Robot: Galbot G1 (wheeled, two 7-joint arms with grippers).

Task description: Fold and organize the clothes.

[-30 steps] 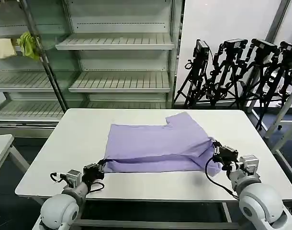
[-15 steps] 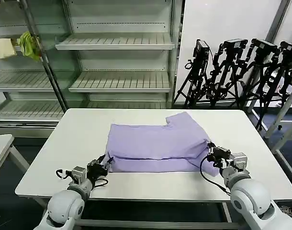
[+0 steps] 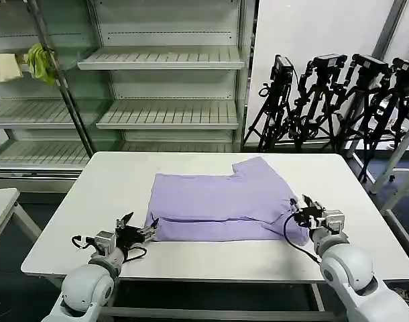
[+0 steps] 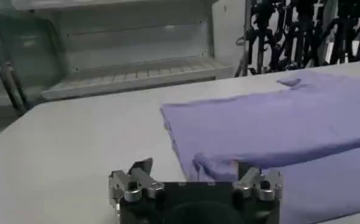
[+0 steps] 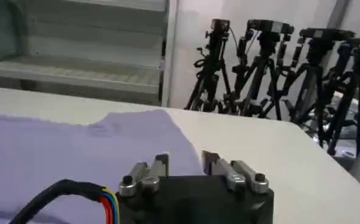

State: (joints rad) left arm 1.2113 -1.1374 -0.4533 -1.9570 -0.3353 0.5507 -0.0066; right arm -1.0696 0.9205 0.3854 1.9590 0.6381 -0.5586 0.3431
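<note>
The lavender T-shirt [image 3: 218,198] lies folded flat in the middle of the white table [image 3: 110,188], one sleeve pointing to the far right. My left gripper [image 3: 141,227] stands open at the shirt's near left corner; in the left wrist view the shirt [image 4: 277,122] has its folded corner lying between the spread fingers of that gripper [image 4: 193,171]. My right gripper [image 3: 300,208] is open at the shirt's near right corner. In the right wrist view the right gripper [image 5: 185,161] holds nothing, and the shirt [image 5: 58,146] lies just beyond it.
Empty metal shelves [image 3: 167,114] stand behind the table, with a yellow-green cloth [image 3: 40,62] and a cream cloth [image 3: 3,67] hanging at the far left. Camera tripods [image 3: 338,100] crowd the back right. A second small table [image 3: 0,201] sits to the left.
Both grippers carried the shirt's near edge forward, then opened and let it go. The edge now lies flat, and the left gripper has drawn back a little.
</note>
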